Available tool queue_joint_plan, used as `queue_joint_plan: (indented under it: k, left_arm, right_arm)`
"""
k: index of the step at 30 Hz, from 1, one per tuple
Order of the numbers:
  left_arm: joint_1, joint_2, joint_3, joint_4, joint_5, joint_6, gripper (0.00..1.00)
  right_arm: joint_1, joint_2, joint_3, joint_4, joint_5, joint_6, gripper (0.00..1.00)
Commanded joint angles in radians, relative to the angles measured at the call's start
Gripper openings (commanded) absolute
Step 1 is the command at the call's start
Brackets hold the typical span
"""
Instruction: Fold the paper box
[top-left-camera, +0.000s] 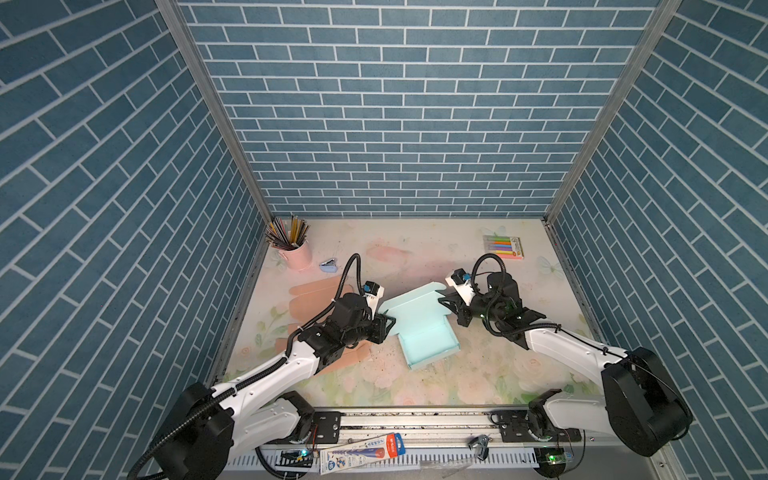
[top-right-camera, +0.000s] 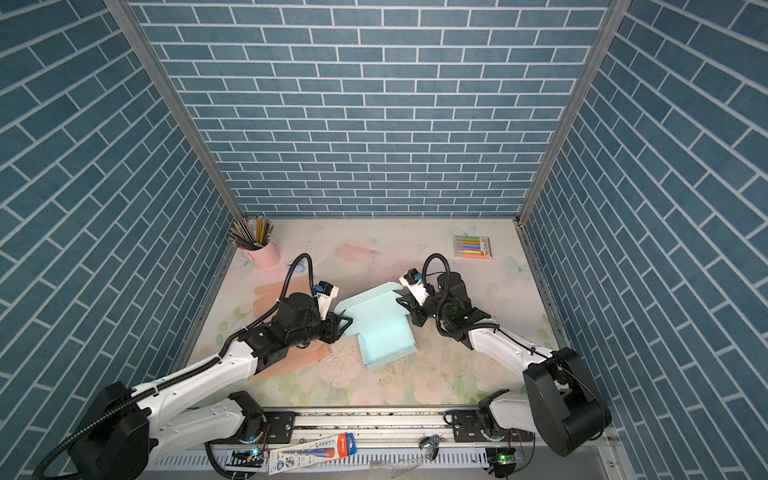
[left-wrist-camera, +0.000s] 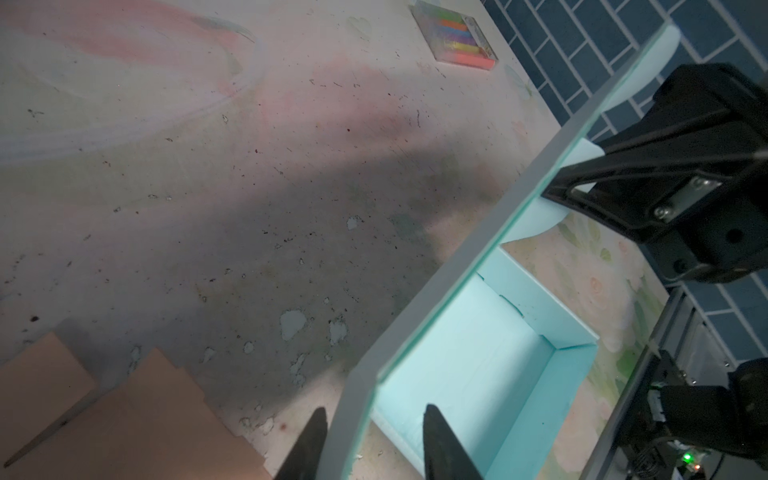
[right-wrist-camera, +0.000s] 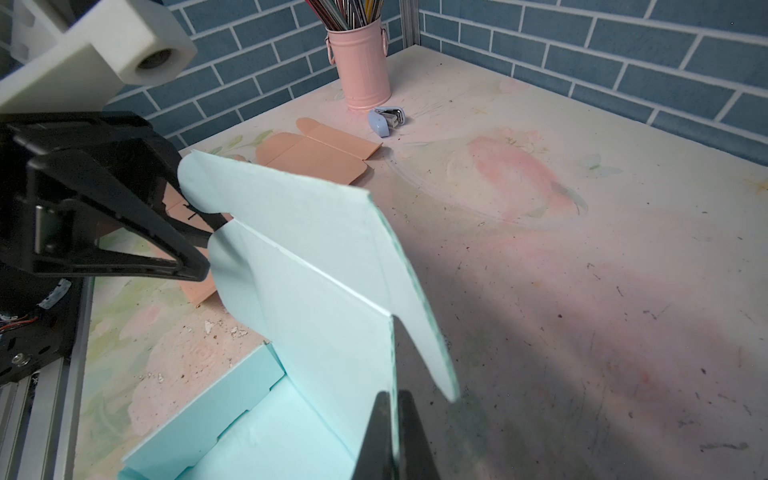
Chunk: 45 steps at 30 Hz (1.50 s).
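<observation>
Right jaws are pinching the flimsy paper box (top-left-camera: 430, 345) lid (top-left-camera: 409, 311) at 3 o'clock; left jaws, part-open, are straddling 9 o'clock.

The left arm (top-left-camera: 274, 370) and the right arm (top-left-camera: 573, 345) both have smooth white shells set between bulky round black joints (top-left-camera: 644, 407), with clusters of black motor blocks at the wrists. A ribbed black cable (top-left-camera: 353, 266) curls over each wrist next to a white camera block (top-left-camera: 371, 291) that carries a small blue tab. The fingers (left-wrist-camera: 602, 214) are matt black open-framed triangles tapering to a point, fastened by a small silver plate (left-wrist-camera: 696, 189) and a cross-head screw (left-wrist-camera: 661, 212).
</observation>
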Motion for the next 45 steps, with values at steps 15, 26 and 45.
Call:
queue_joint_plan:
  k: [15, 26, 45]
  left_arm:
    - [0.003, 0.012, -0.005, -0.04, -0.041, 0.01, 0.09]
    - [-0.002, 0.023, 0.042, -0.093, -0.046, 0.062, 0.05]
    - [-0.01, 0.034, 0.082, -0.106, -0.053, 0.084, 0.04]
  right_arm:
    - [0.007, -0.02, -0.012, 0.014, 0.032, 0.0, 0.04]
    - [0.01, -0.026, -0.008, 0.008, 0.048, 0.001, 0.16]
    - [0.01, 0.008, 0.014, -0.016, 0.086, -0.001, 0.13]
